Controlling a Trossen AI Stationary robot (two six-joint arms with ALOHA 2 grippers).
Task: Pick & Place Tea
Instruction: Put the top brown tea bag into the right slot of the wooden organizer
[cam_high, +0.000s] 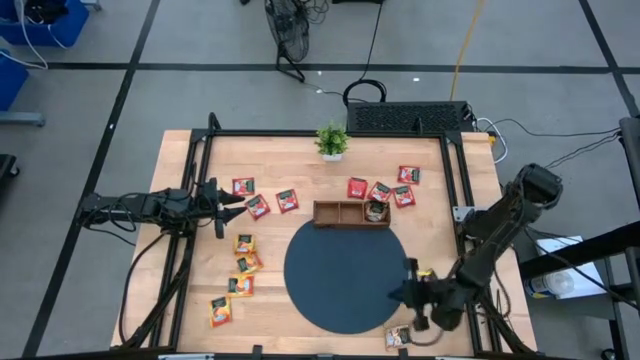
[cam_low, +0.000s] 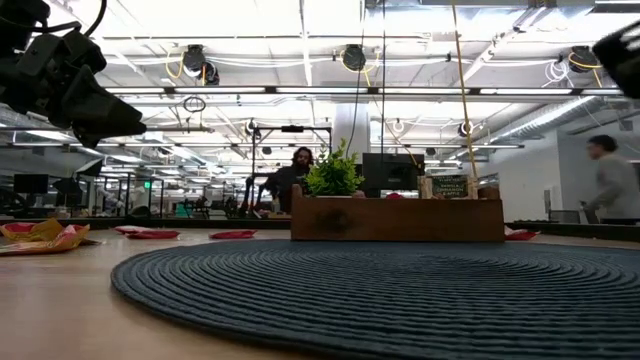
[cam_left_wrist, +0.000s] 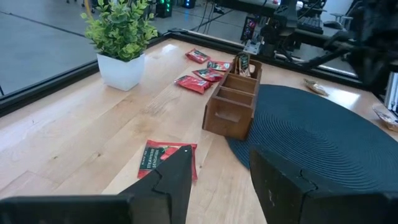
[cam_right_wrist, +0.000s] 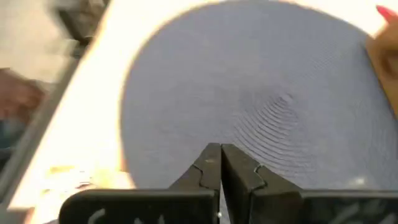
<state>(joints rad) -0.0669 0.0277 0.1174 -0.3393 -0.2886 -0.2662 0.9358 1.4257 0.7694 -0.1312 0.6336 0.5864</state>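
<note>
Red tea sachets lie flat on the wood in two groups, one near my left gripper (cam_high: 258, 206) and one beyond the tray (cam_high: 380, 191). Yellow-orange sachets (cam_high: 243, 263) lie in a row left of the dark round mat (cam_high: 346, 275). A pale sachet (cam_high: 400, 337) sits by the table's near edge. One sachet (cam_left_wrist: 242, 62) stands in the wooden tray's (cam_high: 351, 214) right compartment. My left gripper (cam_high: 225, 205) is open and hovers beside a red sachet (cam_left_wrist: 166, 160). My right gripper (cam_right_wrist: 221, 163) is shut with nothing between its fingers, above the mat's right edge (cam_high: 410, 290).
A small potted plant (cam_high: 332, 141) stands at the table's far edge, behind the tray. A black frame rail (cam_high: 455, 190) runs along the table's sides. People show in the room beyond the table (cam_low: 300, 165). The mat's middle is bare.
</note>
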